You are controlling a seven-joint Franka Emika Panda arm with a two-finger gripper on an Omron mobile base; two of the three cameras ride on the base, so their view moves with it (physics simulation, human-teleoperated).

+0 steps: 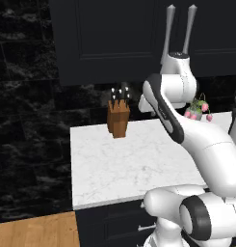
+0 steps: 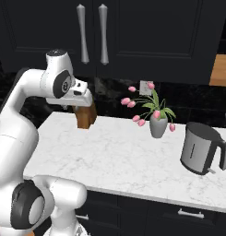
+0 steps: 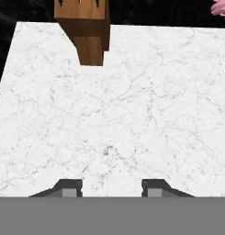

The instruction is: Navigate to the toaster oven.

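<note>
Your gripper (image 3: pixel 111 186) hangs above the white marble counter (image 3: pixel 132 114) with its two dark fingertips (image 3: pixel 68 187) well apart, so it is open, and between them you see nothing but bare stone. It holds nothing.

From the hand view you look across the counter toward its far edge. A wooden knife block (image 3: pixel 88 30) stands near the far left corner, and a bit of pink flower (image 3: pixel 221 7) shows at the far right.

In the left base view the knife block (image 1: pixel 118 120) stands close to the back edge with dark knife handles rising from it, and the left end of the counter (image 1: pixel 105 164) stops beside a black tiled wall (image 1: pixel 23 120). A piece of wooden floor (image 1: pixel 35 231) shows low on the left.

In the right base view a grey vase with pink tulips (image 2: pixel 157 120) stands near the back edge at about the middle of the counter (image 2: pixel 119 156). A grey electric kettle (image 2: pixel 203 148) with a dark handle stands to its right, nearer the front edge and apart from the vase. Dark upper cabinets (image 2: pixel 133 32) with two long metal handles (image 2: pixel 92 33) hang above.

You cannot find the toaster oven on this stretch of counter, so I cannot tell you its look or its place.
</note>
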